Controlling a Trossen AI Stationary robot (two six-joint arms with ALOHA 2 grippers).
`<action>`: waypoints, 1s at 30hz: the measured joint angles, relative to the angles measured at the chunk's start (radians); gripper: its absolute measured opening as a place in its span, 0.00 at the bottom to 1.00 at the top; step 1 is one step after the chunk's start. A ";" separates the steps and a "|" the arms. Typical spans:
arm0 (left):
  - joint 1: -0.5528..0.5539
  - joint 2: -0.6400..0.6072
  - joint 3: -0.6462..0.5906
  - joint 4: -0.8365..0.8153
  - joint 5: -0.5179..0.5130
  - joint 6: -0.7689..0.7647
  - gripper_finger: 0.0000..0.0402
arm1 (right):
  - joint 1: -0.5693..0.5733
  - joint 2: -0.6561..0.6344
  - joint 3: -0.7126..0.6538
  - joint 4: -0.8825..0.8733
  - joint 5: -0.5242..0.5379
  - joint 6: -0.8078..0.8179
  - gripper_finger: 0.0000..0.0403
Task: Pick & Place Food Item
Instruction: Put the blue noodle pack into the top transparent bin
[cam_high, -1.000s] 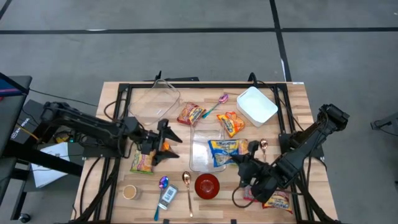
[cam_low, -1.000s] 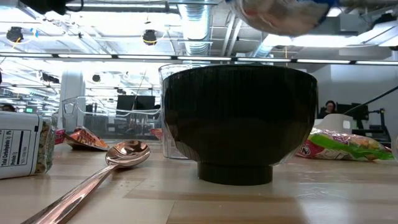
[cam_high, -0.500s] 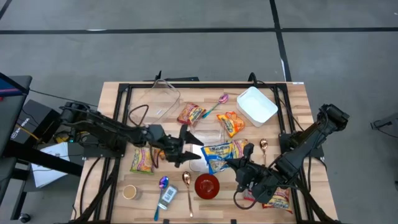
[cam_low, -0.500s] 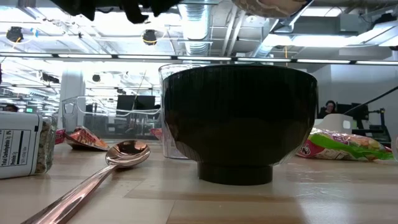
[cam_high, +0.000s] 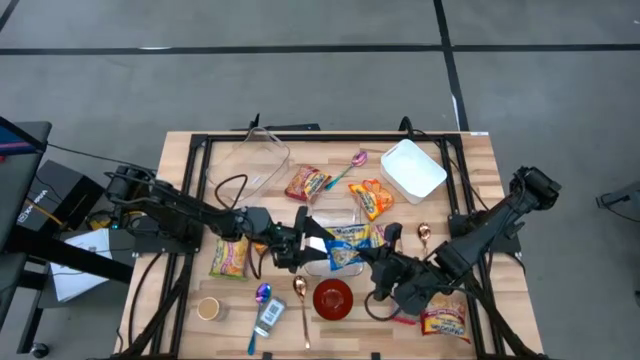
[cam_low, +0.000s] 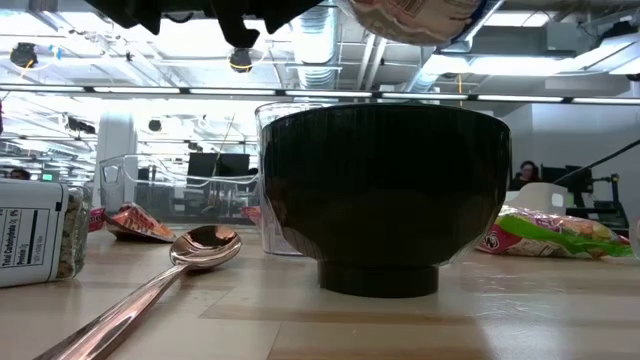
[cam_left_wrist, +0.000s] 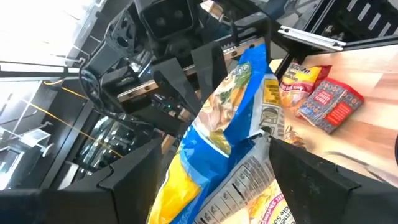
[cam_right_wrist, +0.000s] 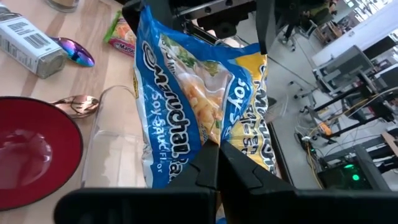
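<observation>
A blue and yellow noodle packet (cam_high: 345, 245) hangs above a clear container (cam_high: 335, 222) in the middle of the table. My right gripper (cam_high: 372, 258) is shut on the packet's right end. My left gripper (cam_high: 308, 240) stands open and level at the packet's left end. In the left wrist view its fingers (cam_left_wrist: 130, 180) flank the packet (cam_left_wrist: 217, 124). A red bowl (cam_high: 333, 298) sits near the front edge. In the low view it fills the middle as a dark bowl (cam_low: 380, 195), with the packet's underside (cam_low: 420, 18) above it. My right gripper pinches the packet's edge (cam_right_wrist: 208, 140) between its two shut fingers, coming from the table's right and slanting down. The packet is lifted clear, above the clear container (cam_right_wrist: 118, 143), and reaches away from the fingers toward the left arm. Whether my left gripper's fingers touch the packet, I cannot tell.
Other snack packets lie around: a red one (cam_high: 307, 183), an orange one (cam_high: 372, 198), a green-pink one (cam_high: 230, 258), and one at the front right (cam_high: 445, 322). A white tub (cam_high: 412, 170) and a clear tub (cam_high: 248, 160) stand at the back. Spoons (cam_high: 300, 295) and a jar (cam_high: 270, 315) lie in front.
My left gripper has travelled toward the table's right and a little down, rolling as it went. It now stands at the packet's left end, still open. My right gripper has carried the packet a little toward the left, over the clear container.
</observation>
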 joint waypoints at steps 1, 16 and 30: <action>0.000 0.000 0.000 0.002 0.000 -0.001 0.73 | -0.003 0.000 0.000 0.001 -0.001 0.000 0.00; 0.014 0.000 0.008 -0.015 0.034 -0.048 0.57 | -0.016 0.000 0.000 0.062 -0.026 -0.053 0.00; 0.024 -0.001 0.017 -0.016 0.033 -0.068 0.03 | -0.016 0.000 0.000 0.081 -0.024 -0.064 0.00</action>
